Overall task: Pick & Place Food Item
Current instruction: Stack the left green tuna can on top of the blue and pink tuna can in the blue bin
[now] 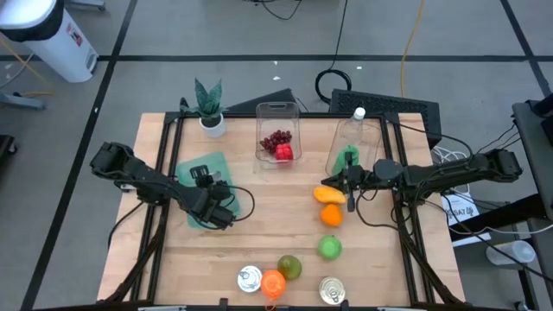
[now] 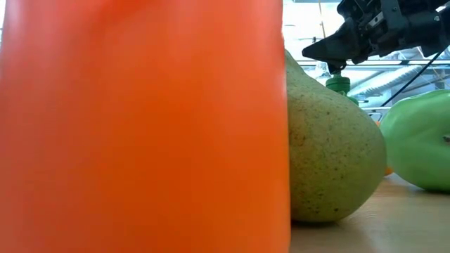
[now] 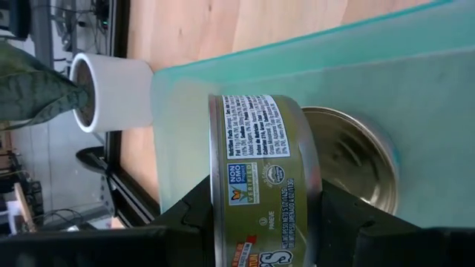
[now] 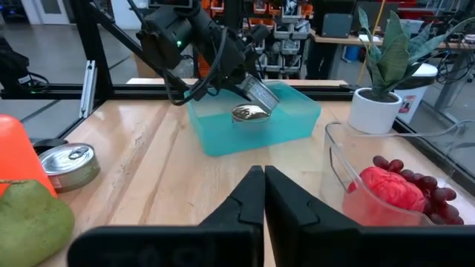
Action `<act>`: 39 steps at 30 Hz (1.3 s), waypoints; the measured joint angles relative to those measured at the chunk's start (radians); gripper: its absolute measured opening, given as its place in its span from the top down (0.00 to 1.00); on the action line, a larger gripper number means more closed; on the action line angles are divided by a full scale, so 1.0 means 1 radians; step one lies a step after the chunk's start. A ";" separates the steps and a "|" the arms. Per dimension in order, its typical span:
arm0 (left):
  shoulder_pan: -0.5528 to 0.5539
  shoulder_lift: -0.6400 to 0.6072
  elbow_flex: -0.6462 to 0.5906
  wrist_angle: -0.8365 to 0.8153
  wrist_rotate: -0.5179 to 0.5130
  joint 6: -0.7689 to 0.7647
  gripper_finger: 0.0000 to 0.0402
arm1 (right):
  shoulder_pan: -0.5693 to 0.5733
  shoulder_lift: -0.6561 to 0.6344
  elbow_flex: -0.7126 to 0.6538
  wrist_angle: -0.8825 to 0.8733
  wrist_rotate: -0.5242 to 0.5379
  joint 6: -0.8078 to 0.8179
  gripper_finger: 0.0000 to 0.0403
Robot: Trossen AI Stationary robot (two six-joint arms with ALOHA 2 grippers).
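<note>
The left pincer (image 3: 260, 230) gripped a small green-labelled can (image 3: 263, 178) across its curved side wall, tilted, just above the teal bin (image 1: 192, 166) on the left part of the surface (image 1: 259, 233). A second can (image 3: 349, 167) already lay inside the bin, right beside the held one.

Handling, as a judgement: the can looked rigid metal, fairly dense for its size, not fragile – but the paper label and round wall could slip or roll in the fingers. The side-wall grip at mid-height seemed sound; taking it by the rims would be less sure.

The right pincer (image 4: 263, 194) hung closed and empty over the mid surface, near the mango (image 1: 328, 193) and the clear tray of grapes (image 1: 276, 142).

View differences:
- Left wrist view alone showed the label, the finger contact and the second can beneath; the potted plant (image 3: 111, 93) stood just beyond the bin.
- Right wrist view showed the left arm from across the surface, the can tilted over the bin (image 4: 256, 119), plus another tin (image 4: 68, 165) lying apart on the wood.
- High view gave the layout – loose fruit and two tins along the near edge – but the held can was mostly hidden by the arm.
- Low view was almost wholly blocked by an orange item (image 2: 140, 126) and a pear (image 2: 330, 154); the bin was not visible there.
</note>
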 joint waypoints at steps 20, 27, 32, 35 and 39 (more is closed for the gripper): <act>-0.003 0.065 -0.001 -0.028 -0.021 0.033 0.64 | 0.000 0.000 0.000 -0.001 0.000 0.008 1.00; 0.001 0.175 0.000 -0.037 -0.031 0.048 0.64 | 0.002 0.000 0.000 -0.004 -0.001 0.008 1.00; 0.000 0.179 0.003 -0.036 -0.013 0.025 0.64 | 0.002 0.000 0.000 -0.006 -0.001 0.008 1.00; -0.003 0.171 0.016 -0.040 0.021 0.028 0.62 | 0.002 0.000 0.000 -0.006 -0.001 0.008 1.00; -0.003 0.174 0.046 -0.047 0.085 0.040 0.43 | 0.002 0.000 0.001 -0.005 -0.001 0.008 1.00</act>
